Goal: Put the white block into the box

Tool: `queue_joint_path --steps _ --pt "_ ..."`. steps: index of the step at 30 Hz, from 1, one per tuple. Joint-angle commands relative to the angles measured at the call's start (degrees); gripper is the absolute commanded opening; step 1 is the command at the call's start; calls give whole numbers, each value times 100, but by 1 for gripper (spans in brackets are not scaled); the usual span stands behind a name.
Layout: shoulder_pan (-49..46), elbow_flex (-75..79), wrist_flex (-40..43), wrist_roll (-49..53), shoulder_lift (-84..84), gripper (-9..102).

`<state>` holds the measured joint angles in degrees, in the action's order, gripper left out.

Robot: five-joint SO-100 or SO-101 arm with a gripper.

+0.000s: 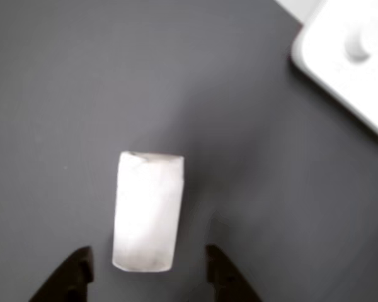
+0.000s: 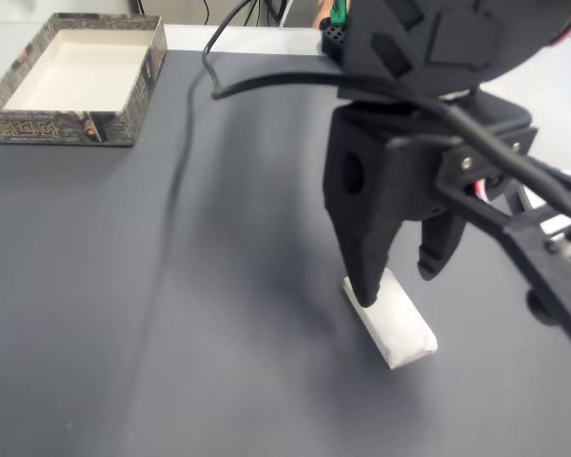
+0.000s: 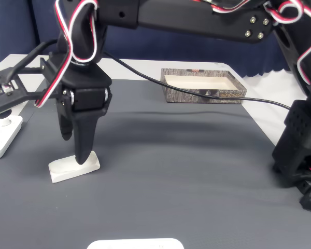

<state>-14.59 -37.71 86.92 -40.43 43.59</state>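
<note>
The white block (image 1: pixel 147 211) is small, long and smooth, with straight sides and faint grey marks at one end. One block is seen, lying flat on the dark grey mat (image 2: pixel 124 286). The mat looks flat and smooth with no folds in it.

In the other view the block is seen from above, with two dark fingertips (image 1: pixel 75 270) at the bottom edge, one on each side of it. Grey mat can be seen between the block and each tip, so the block is not being squeezed. The gripper (image 2: pixel 400 286) is made of black hard plastic, and its two pointed fingers are spread apart, wider than the block. In a fixed view one finger is seen coming down at one end of the block (image 2: pixel 392 327), while the other finger hangs in the air beside it. In another fixed view the gripper (image 3: pixel 75 148) is seen right over the block (image 3: pixel 73 168).

One box (image 2: pixel 76 81) is seen at the far corner of the mat, well apart from the block. It is a shallow cardboard box with plain beige inside and brown-grey patterned walls. Nothing is seen inside the box (image 3: pixel 203 85).

One white rounded plastic thing with a knob (image 1: pixel 349 60) lies near the mat's edge.
</note>
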Motion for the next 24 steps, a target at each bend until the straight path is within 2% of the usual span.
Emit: queue_joint_path --steps 1,24 --pt "-114 396 -53 -9 185 26" --pt "-149 598 -53 0 -62 34"
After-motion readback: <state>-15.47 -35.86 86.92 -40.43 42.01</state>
